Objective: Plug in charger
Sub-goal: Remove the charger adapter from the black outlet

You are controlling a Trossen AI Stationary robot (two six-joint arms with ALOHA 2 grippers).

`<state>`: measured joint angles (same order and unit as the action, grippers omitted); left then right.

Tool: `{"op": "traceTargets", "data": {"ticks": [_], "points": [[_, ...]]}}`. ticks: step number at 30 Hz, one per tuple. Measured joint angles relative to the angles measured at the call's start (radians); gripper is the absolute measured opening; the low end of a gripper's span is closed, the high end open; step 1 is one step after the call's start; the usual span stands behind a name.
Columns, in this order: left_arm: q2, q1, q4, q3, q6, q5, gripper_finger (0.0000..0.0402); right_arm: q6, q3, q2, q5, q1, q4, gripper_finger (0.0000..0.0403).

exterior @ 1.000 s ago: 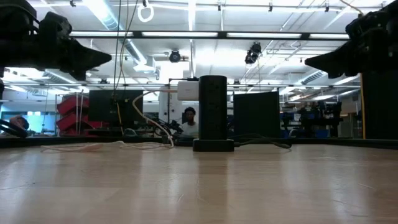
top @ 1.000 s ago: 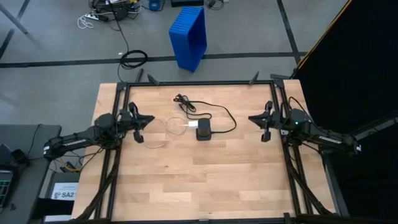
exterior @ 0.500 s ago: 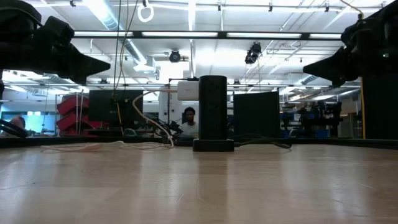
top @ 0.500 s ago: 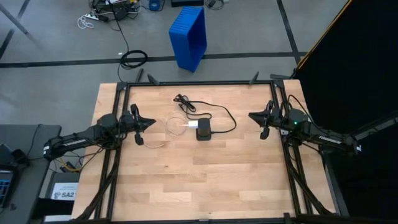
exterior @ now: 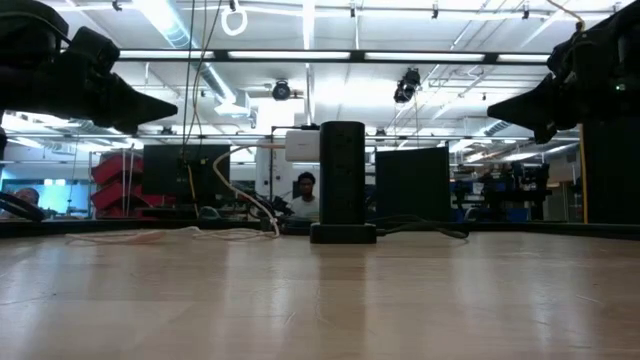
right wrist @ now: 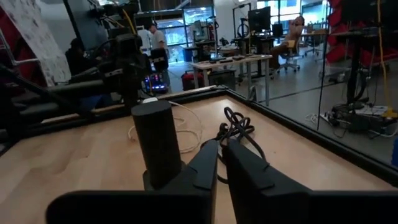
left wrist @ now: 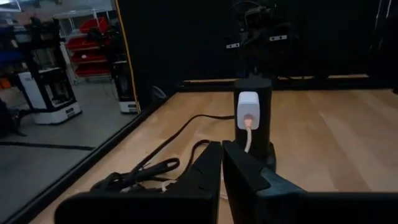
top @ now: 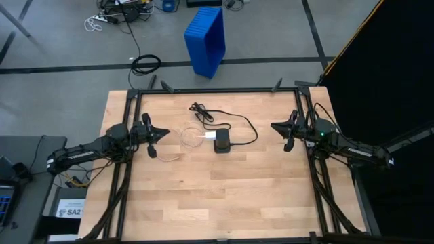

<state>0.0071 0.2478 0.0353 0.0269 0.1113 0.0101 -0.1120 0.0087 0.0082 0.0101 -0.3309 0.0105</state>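
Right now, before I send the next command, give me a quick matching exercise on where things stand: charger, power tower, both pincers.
Column one:
1. white charger
2. black power tower
3. left pincer
4. right pincer

Column two:
A. shut and empty, at the table's right edge
B. upright at mid-table, black cord trailing off
C. seated on the tower's side, pale cable hanging down
D. shut and empty, at the table's left edge

Pairs: 1-C, 2-B, 3-D, 4-A
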Motion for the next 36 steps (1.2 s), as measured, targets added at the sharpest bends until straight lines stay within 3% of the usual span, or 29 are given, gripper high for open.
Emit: {"op": "traceTargets", "data": {"ticks": [7,12,18,23,36], "points": [[0.0,0.0,-0.018,-0.001,0.144,0.068,0.0,-0.004,0.0,0.0,-0.072,0.0,0.076,0.0008],[0.0,0.0,-0.019,0.001,0.05,0.127,0.0,-0.019,0.0,0.001,-0.064,0.0,0.165,0.0001],[0.04,0.0,-0.014,0.067,0.038,0.143,0.0,-0.01,0.046,0.061,-0.034,0.002,0.174,0.0],[0.196,0.0,-0.022,0.134,0.038,0.138,0.0,0.0,0.089,0.216,-0.014,0.008,0.214,0.0],[0.601,-0.001,-0.311,0.184,0.067,0.082,0.0,0.002,0.093,0.784,0.013,0.111,0.765,0.0001]]}}
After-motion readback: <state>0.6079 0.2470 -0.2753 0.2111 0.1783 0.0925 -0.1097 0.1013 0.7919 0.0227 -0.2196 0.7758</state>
